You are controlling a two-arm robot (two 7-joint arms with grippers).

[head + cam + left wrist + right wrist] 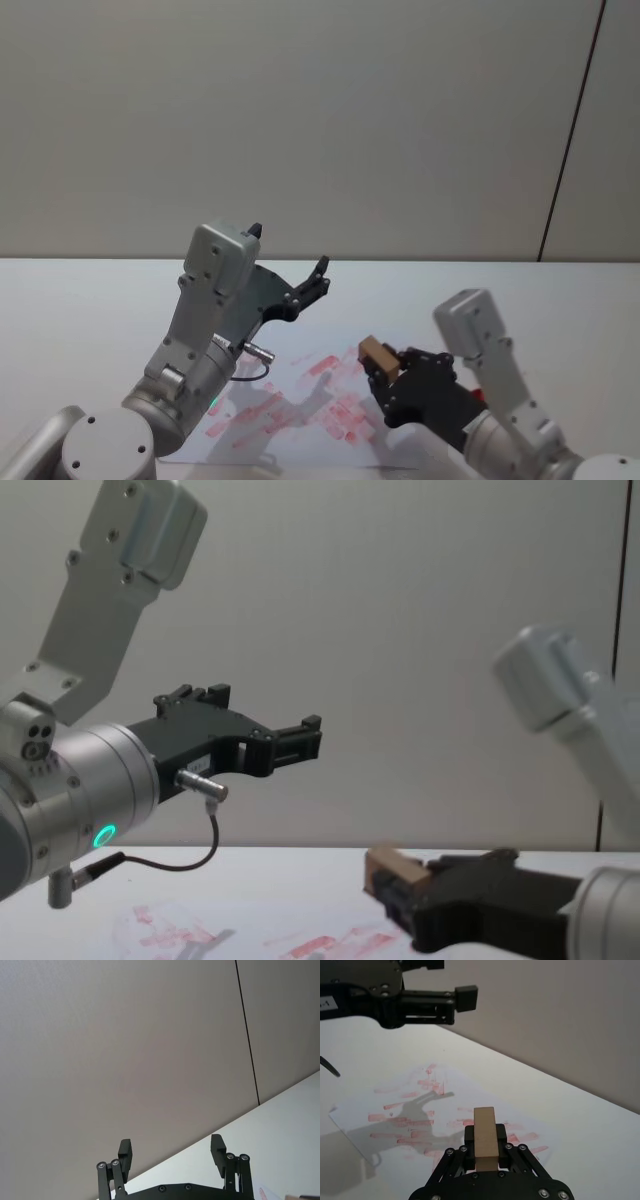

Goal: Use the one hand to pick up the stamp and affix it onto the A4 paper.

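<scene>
The pick-up looks done: the right end effector (380,366) clamps the wooden stamp (485,1135) in the air above the red-smudged A4 paper (405,1105). Pressing it onto the sheet is not yet done. The left end effector (316,278) hangs raised beside it, fingers spread wide and empty.

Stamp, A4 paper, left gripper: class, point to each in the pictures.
stamp (485,1135), right wrist view, middle of the wooden block.
A4 paper (455,1102), right wrist view, sheet surface among red prints.
left gripper (171,1152), left wrist view, midway between its open fingertips.
</scene>
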